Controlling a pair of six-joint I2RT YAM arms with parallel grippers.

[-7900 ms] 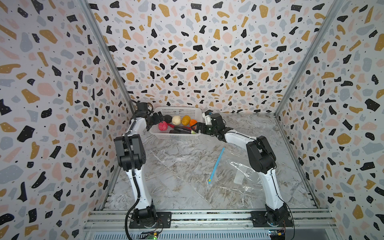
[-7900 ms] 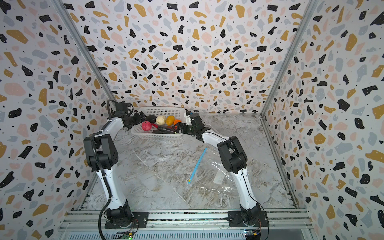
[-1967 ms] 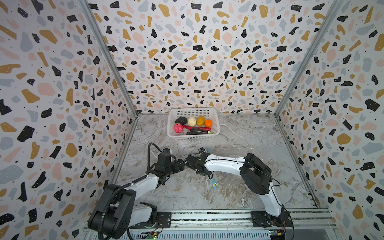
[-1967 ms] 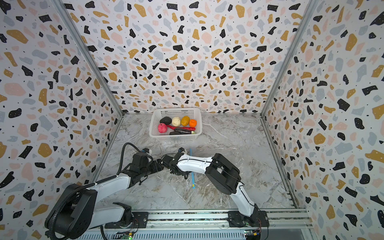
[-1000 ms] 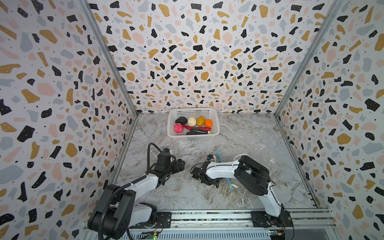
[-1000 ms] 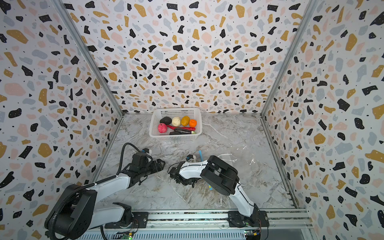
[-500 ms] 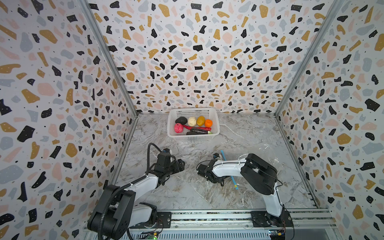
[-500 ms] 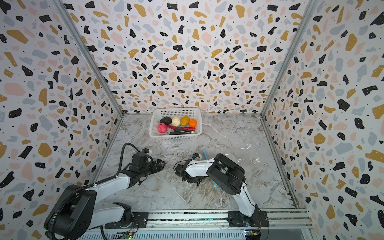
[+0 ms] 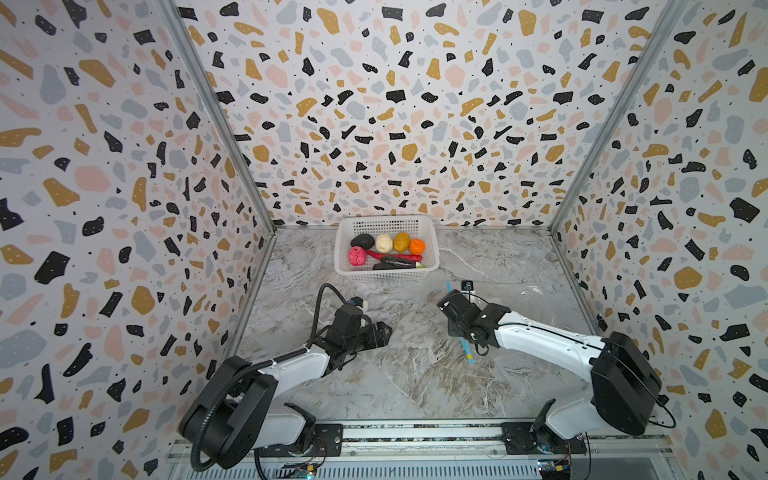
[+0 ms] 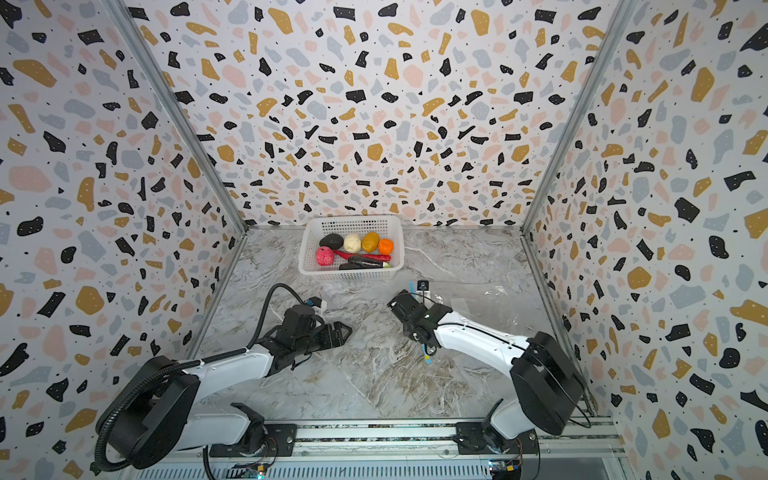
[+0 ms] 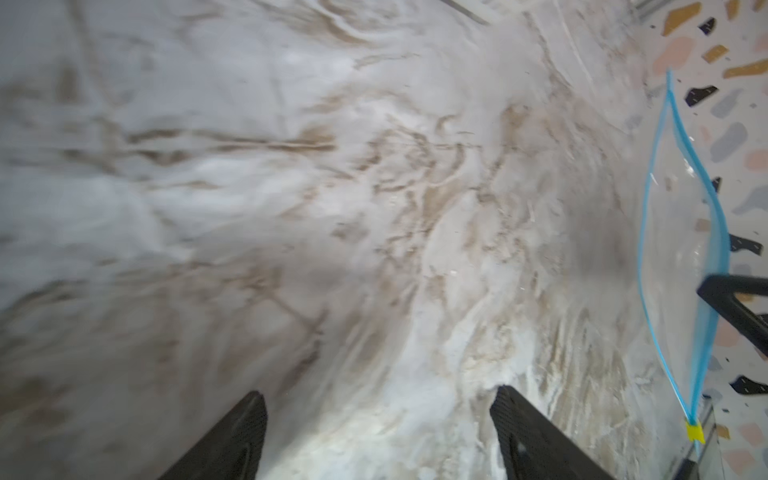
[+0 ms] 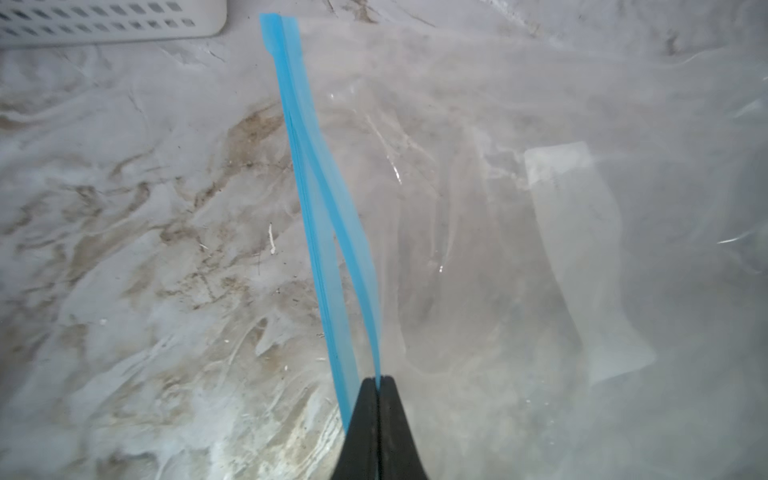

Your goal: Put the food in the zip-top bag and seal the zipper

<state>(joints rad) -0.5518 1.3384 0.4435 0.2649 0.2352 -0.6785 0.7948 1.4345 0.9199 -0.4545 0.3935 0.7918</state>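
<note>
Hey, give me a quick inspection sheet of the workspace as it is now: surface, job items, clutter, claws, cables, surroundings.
Surface: marbled tabletop, no spills seen.
Job's things: food all in the white basket at the back; zip-top bag lying on the right side, nothing in it; zipper lips parted.
Clutter: nothing seen.
Claws: left claw open over bare tabletop; right claw shut on one lip of the zipper.
Cables: black cable loops above the left wrist, apart from the bag.
Surroundings: terrazzo-patterned walls on three sides; metal rail in front.
</note>
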